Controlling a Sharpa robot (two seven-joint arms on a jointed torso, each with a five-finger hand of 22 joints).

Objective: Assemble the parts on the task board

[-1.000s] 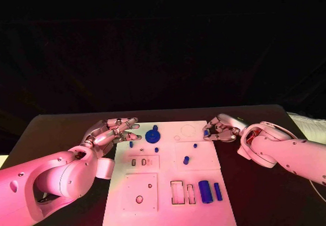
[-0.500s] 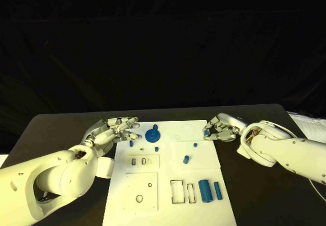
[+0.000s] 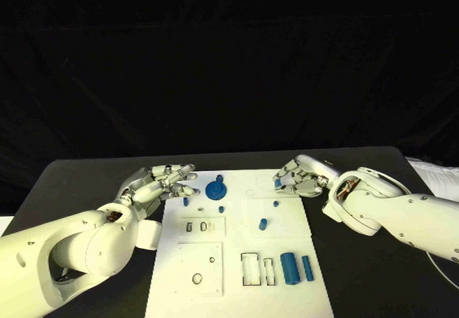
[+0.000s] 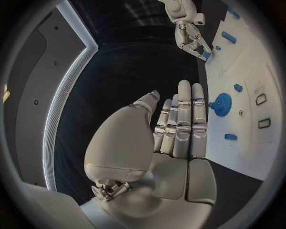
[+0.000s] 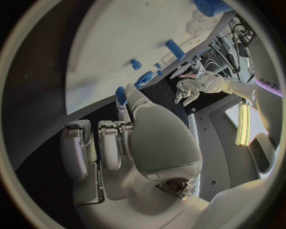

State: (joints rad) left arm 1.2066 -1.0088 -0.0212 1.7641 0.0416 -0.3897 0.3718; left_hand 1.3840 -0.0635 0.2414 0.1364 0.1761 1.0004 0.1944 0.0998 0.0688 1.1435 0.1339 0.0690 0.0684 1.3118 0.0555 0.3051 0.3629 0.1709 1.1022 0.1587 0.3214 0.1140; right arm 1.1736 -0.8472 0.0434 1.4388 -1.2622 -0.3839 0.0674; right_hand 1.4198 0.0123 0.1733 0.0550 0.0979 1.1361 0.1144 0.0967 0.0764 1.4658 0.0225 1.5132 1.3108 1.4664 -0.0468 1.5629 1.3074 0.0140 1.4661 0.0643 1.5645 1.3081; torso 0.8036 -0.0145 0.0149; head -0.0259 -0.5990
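So there's a black table (image 3: 89, 185) taking up the whole lower part of the head view, and a white task board (image 3: 234, 292) is lying flat right on it, sitting about in the middle and running lengthwise toward the near edge.

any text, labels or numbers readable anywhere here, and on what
One marking: pale lettering on a dark surface at the rim of the right wrist view, too small and bent to read for sure.
Task board: outlines and holes, no readable text.
Left hand, right hand: no readable text.
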